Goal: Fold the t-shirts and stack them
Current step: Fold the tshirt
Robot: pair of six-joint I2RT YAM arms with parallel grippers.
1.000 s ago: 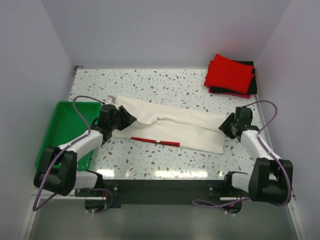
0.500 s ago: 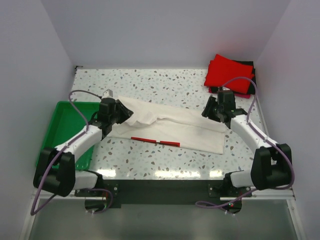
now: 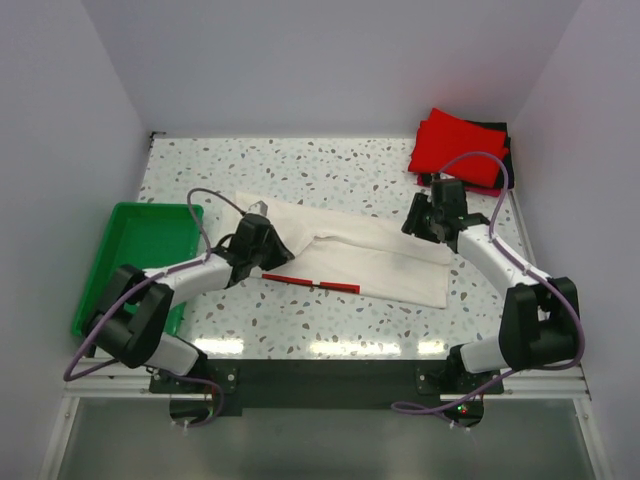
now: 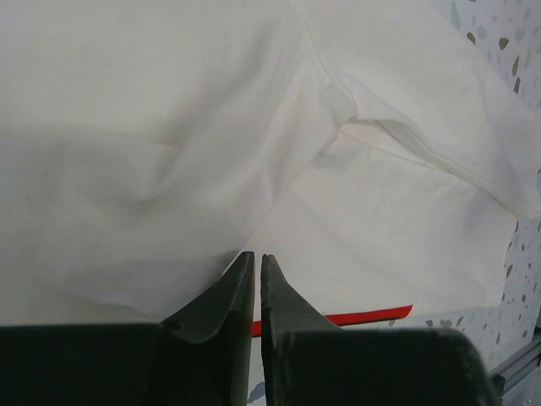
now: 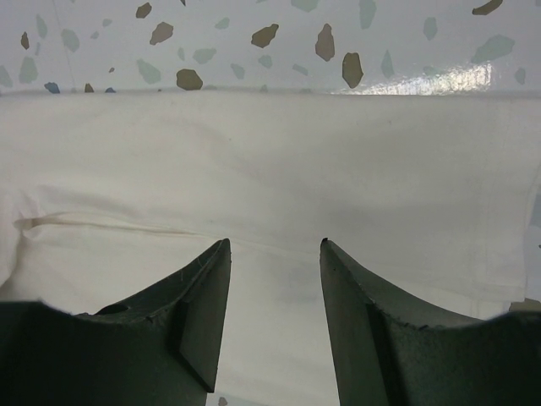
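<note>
The cream-white t-shirt (image 3: 370,250) lies spread across the middle of the table, its thin red edge stripe (image 3: 310,282) along the near side. My left gripper (image 3: 280,252) is low over the shirt's left near part. In the left wrist view its jaws (image 4: 256,255) are nearly together, the tips just beside the edge of a cloth fold, with the red stripe (image 4: 372,315) just beyond. My right gripper (image 3: 415,222) hovers over the shirt's right end, open (image 5: 275,243), with only flat cloth (image 5: 279,169) below. A folded red t-shirt (image 3: 458,148) lies on a black one (image 3: 503,172) at the back right.
A green plastic tray (image 3: 120,215) sits at the table's left edge, beside the left arm. White walls close in the left, right and back. Speckled tabletop (image 3: 300,165) shows behind the shirt and in front of it.
My left arm swung right from the shirt's left end to its near left part and its jaws closed. My right arm moved up and inward over the shirt's right end, then held still.
</note>
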